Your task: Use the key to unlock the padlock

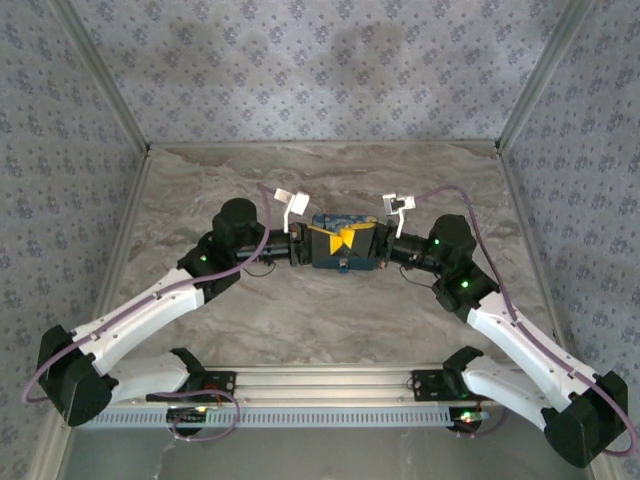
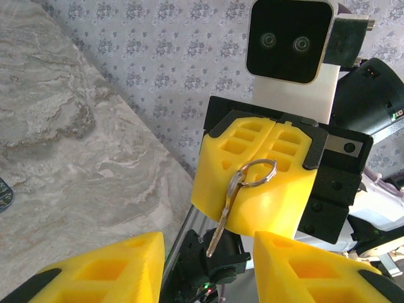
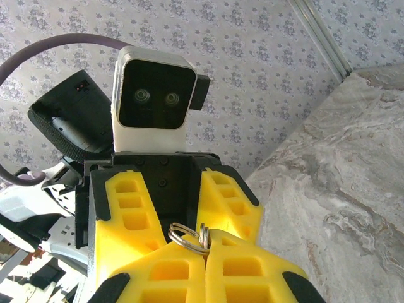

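Observation:
My right gripper (image 3: 205,249) is shut on the key (image 2: 224,211). The key's blade hangs out of the closed yellow fingertips and its split ring (image 2: 257,172) lies against them. My left gripper (image 2: 208,252) is open and faces the right one tip to tip, with the key's blade just short of the gap between its fingers (image 3: 129,218). In the top view both grippers meet above the table's middle, over the blue-and-yellow box (image 1: 322,250). A tiny blue bit (image 1: 342,265) at the box's near edge may be the padlock; I cannot tell.
The marble table (image 1: 330,320) is walled by patterned panels at the back and sides. An aluminium rail (image 1: 330,385) with both arm bases runs along the near edge. A dark blue edge (image 2: 2,193) lies on the table below my left gripper.

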{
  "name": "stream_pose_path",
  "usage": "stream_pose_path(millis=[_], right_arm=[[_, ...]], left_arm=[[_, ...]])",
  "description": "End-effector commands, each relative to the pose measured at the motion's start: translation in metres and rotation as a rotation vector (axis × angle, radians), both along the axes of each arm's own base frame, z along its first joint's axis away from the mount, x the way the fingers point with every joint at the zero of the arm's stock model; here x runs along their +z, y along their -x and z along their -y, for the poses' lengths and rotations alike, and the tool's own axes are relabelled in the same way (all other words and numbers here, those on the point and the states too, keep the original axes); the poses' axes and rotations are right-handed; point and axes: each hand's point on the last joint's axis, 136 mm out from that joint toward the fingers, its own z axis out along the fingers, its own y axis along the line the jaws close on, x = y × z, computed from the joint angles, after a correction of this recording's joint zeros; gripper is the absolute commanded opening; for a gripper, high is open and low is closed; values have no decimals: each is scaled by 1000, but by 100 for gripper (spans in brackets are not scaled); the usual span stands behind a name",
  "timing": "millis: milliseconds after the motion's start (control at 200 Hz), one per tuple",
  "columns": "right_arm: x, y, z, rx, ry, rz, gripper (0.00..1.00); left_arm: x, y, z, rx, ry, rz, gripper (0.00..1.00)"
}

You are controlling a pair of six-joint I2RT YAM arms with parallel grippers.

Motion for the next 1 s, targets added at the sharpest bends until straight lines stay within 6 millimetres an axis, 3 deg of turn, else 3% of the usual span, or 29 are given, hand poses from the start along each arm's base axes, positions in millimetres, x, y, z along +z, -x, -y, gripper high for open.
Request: stream_pose_path(millis=[0, 305, 485, 670, 829, 879, 999], right_arm=[[8, 10, 0, 34, -13, 26, 0], [8, 11, 0, 37, -13, 24, 0], [9, 12, 0, 45, -21, 26, 0], [8, 12, -1, 50, -21, 23, 0], [4, 12, 0, 47, -13, 14, 0], [1, 10, 1, 35, -5, 4, 8], [-11, 0, 11, -31, 35, -37, 38]], left_arm=[[28, 4, -6, 10, 53, 80, 40], [31, 6, -4, -6, 64, 84, 20], [32, 7, -4, -13, 68, 88, 17], [34, 7, -3, -16, 75, 94, 0], [35, 7, -6, -5, 74, 105, 0], [32, 7, -6, 1, 61, 102, 0], [19, 3, -9, 27, -22, 80, 0]])
